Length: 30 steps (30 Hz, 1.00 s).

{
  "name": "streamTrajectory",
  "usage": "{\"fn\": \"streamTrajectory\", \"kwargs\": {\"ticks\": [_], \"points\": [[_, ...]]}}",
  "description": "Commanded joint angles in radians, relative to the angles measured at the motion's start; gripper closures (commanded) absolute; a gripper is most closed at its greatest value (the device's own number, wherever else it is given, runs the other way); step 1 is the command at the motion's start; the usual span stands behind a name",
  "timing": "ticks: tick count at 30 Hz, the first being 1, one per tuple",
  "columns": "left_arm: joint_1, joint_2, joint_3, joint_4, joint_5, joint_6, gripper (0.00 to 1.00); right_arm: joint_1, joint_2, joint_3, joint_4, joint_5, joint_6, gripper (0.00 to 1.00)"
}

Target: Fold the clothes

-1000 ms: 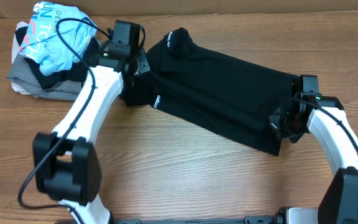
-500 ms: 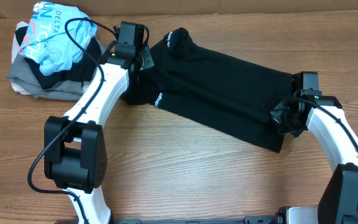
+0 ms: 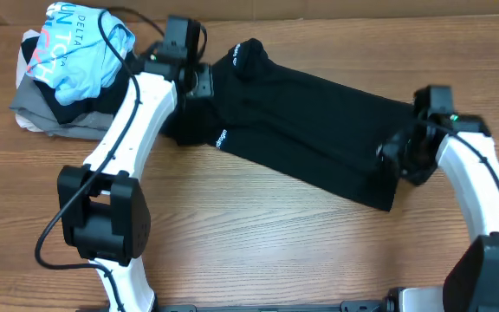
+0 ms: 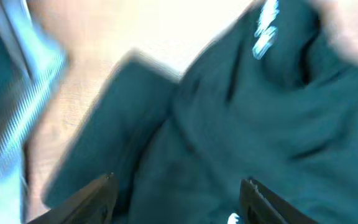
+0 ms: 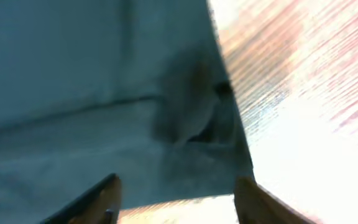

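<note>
The black shirt (image 3: 310, 130) lies on the table as a long folded band running from the back left to the front right, with small white lettering (image 3: 219, 138) on its left part. My left gripper (image 3: 200, 84) hovers over the shirt's left end, jaws open and nothing between them; its wrist view shows the fingers (image 4: 95, 194) spread over dark fabric (image 4: 229, 124). My right gripper (image 3: 398, 159) stands open over the shirt's right end, where the fabric (image 5: 104, 93) ends in a corner just ahead of the fingertips (image 5: 253, 196).
A pile of other garments sits at the back left: a light blue shirt (image 3: 81, 48) on top of a grey folded garment (image 3: 46, 117). Bare wooden table (image 3: 267, 243) stretches in front of the black shirt. A cardboard wall runs along the back edge.
Both grippers have opened and let go of the black shirt. The left arm has barely moved; the right gripper has lifted a little off the shirt's right end.
</note>
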Motion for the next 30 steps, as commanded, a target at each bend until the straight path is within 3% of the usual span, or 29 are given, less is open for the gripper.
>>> {"fn": "streamTrajectory", "kwargs": {"ticks": [1,4,8,12,19,30], "points": [[-0.018,-0.010,0.243,-0.080,0.077,0.167,0.19,-0.005,-0.006,0.268,-0.121,-0.072,-0.100,0.27],[-0.062,0.000,0.322,-0.078,0.042,0.217,0.08,-0.005,-0.006,0.416,-0.192,-0.073,-0.127,0.23],[-0.101,0.055,0.345,0.003,0.027,0.212,0.05,-0.005,-0.006,0.517,-0.224,-0.069,-0.136,0.22],[-0.124,0.211,0.399,0.055,0.059,0.185,0.05,-0.005,-0.002,0.520,-0.237,-0.069,-0.137,0.22],[-0.127,0.467,0.577,-0.029,0.080,0.150,0.04,-0.005,0.001,0.520,-0.247,-0.058,-0.137,0.22],[-0.129,0.580,0.585,0.049,0.118,0.099,0.06,-0.005,0.010,0.518,-0.250,-0.038,-0.136,0.21]]}}
